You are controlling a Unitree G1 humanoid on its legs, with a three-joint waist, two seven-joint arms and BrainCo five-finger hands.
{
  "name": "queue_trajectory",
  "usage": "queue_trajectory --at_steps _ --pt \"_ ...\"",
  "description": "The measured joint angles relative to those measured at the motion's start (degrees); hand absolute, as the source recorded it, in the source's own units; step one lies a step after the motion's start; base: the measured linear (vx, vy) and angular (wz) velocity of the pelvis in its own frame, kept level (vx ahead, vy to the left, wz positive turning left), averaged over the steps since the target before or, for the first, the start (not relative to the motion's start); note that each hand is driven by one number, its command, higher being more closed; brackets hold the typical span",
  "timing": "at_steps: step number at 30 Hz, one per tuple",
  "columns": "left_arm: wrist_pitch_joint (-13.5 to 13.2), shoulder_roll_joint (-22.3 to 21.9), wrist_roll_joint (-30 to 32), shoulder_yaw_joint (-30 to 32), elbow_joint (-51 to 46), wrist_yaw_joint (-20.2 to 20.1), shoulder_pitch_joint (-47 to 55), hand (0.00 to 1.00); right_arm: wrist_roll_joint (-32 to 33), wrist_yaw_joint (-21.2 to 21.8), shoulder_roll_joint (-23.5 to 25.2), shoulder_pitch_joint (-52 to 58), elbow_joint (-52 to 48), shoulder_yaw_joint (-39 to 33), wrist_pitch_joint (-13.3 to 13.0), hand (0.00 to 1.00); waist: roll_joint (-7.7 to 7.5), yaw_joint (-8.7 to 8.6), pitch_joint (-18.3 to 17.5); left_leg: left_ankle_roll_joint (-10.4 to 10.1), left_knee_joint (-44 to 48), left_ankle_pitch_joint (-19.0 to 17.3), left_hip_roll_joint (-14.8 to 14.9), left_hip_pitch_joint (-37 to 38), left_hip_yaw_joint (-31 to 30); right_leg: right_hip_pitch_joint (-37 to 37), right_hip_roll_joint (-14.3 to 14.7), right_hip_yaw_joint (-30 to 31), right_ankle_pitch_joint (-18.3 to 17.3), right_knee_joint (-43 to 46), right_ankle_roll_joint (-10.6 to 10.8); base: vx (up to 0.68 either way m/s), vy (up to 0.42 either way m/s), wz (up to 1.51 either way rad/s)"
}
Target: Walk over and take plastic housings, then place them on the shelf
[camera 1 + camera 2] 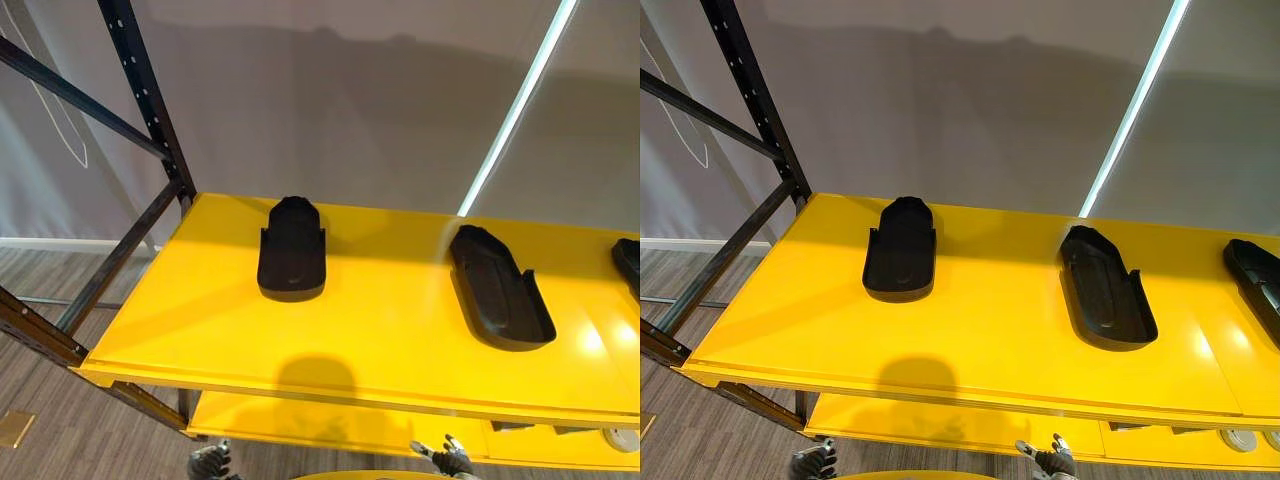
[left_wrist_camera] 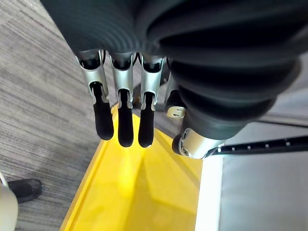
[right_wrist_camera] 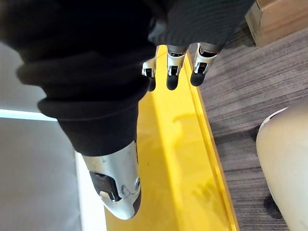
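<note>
Three black plastic housings lie on the yellow shelf (image 1: 380, 345): one at the left (image 1: 291, 250), one right of centre (image 1: 497, 288), and a third cut off at the right edge (image 1: 628, 262). My left hand (image 1: 210, 462) and right hand (image 1: 450, 460) hang low at the bottom of the eye views, below the shelf's front edge and apart from the housings. In the left wrist view the fingers (image 2: 125, 125) are straight and hold nothing. The right wrist view shows that hand's fingers (image 3: 174, 77) straight and empty too, over a yellow lower board (image 3: 178, 159).
A black rack upright (image 1: 145, 95) with braces stands at the shelf's left end. A grey wall runs behind it. The lower yellow shelf (image 1: 330, 425) carries a round white item (image 1: 622, 438) at the right. A cardboard box (image 3: 284, 19) sits on the floor.
</note>
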Motion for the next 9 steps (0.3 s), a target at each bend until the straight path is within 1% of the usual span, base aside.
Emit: queue_trajectory --at_steps 4,7,9 --pt "-0.6 0.9 0.5 -2.5 2.5 -1.1 -1.6 0.0 0.0 0.0 -0.3 -1.5 2.0 -0.5 0.0 0.0 0.49 -0.2 0.3 0.0 0.0 0.0 0.0 0.2 0.6 0.0 0.1 1.4 0.0 -0.2 0.0 0.06 -0.023 -0.13" --pt "-0.7 1.0 1.0 -2.6 4.1 -1.9 -2.2 0.0 0.0 -0.1 -0.8 -2.7 3.2 -0.7 0.0 0.0 1.32 -0.33 0.9 0.0 0.0 0.0 0.1 0.3 1.6 0.0 0.3 2.0 0.0 -0.7 -0.1 0.05 -0.044 -0.14" --pt "-0.8 1.1 1.1 -3.3 5.1 -2.0 -2.7 0.0 0.0 -0.1 -0.9 -3.5 4.2 -2.1 0.0 0.0 1.9 -0.49 1.2 0.0 0.0 0.0 0.2 0.4 1.7 0.1 0.4 2.6 0.1 -1.0 -0.1 0.04 -0.046 -0.1"
